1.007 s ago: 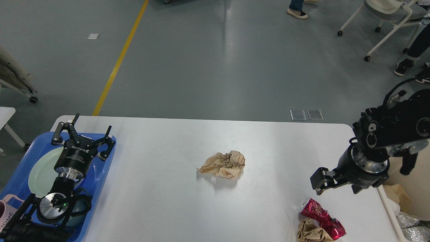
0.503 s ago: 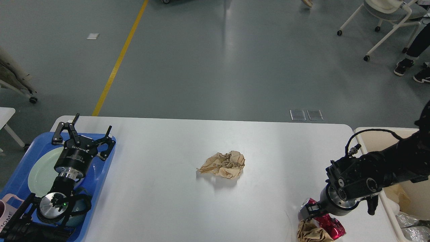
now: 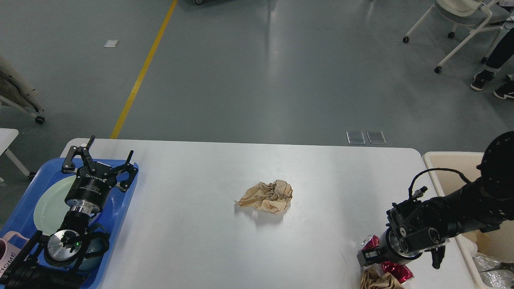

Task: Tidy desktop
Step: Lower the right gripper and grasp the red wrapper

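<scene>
The white desktop (image 3: pixel 192 233) carries a crumpled brown paper ball (image 3: pixel 266 196) near its middle. At the front right edge lie a red foil wrapper (image 3: pixel 396 271) and a second brown paper wad (image 3: pixel 375 281). My right gripper (image 3: pixel 367 256) is low over the red wrapper and covers most of it; its dark fingers cannot be told apart. My left gripper (image 3: pixel 100 159) stands open above the blue tray (image 3: pixel 24 208) with nothing between its fingers.
The blue tray at the left edge holds a pale green plate (image 3: pixel 47 205) and a pink mug (image 3: pixel 8 251). A beige bin (image 3: pixel 445 164) with crumpled rubbish stands off the table's right side. Chairs and people's feet are far behind.
My right arm has come almost straight down onto the red wrapper. The left arm and the centre paper ball have not moved.
</scene>
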You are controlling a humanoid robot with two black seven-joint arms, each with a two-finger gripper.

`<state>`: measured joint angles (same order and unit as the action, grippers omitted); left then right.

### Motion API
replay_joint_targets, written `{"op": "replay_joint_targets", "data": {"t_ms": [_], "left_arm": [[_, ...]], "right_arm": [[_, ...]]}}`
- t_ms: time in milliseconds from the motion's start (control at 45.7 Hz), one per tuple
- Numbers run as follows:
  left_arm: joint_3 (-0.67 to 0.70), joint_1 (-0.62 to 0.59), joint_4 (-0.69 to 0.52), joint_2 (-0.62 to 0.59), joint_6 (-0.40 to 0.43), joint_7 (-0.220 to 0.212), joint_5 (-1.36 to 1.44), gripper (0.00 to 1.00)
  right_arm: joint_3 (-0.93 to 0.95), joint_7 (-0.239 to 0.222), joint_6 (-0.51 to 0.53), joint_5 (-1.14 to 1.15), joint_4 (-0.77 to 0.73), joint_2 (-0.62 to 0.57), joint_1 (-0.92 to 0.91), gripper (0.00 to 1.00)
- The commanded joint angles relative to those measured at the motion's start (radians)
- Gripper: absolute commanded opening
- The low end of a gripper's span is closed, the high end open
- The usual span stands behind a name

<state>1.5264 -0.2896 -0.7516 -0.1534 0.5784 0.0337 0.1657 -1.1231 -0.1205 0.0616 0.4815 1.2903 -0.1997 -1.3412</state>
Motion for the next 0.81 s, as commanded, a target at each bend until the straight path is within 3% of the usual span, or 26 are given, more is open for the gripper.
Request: {"op": "replay_joint_targets", "data": {"t_ms": [0,131,241,285,788], "left_arm": [[0.000,0.000,0.000,0.000,0.000,-0.001,0.000,0.97],[0.000,0.000,0.000,0.000,0.000,0.000,0.000,0.97],[0.001,0.000,0.000,0.000,0.000,0.000,0.000,0.97],[0.000,0.001,0.000,0.000,0.000,0.000,0.000,0.97],[0.000,0.001,0.000,0.000,0.000,0.000,0.000,0.97]], "right_arm": [[0.000,-0.001,-0.006,0.000,-0.002,0.006,0.007,0.50],[0.000,-0.002,-0.008,-0.004,-0.016,0.006,0.022,0.32],[0.000,-0.004,-0.011,-0.006,-0.038,0.006,0.046,0.06],[0.000,-0.004,-0.011,-0.014,-0.051,0.006,0.054,0.01],[0.003,-0.008,0.011,-0.239,-0.086,-0.012,0.022,0.00]]}}
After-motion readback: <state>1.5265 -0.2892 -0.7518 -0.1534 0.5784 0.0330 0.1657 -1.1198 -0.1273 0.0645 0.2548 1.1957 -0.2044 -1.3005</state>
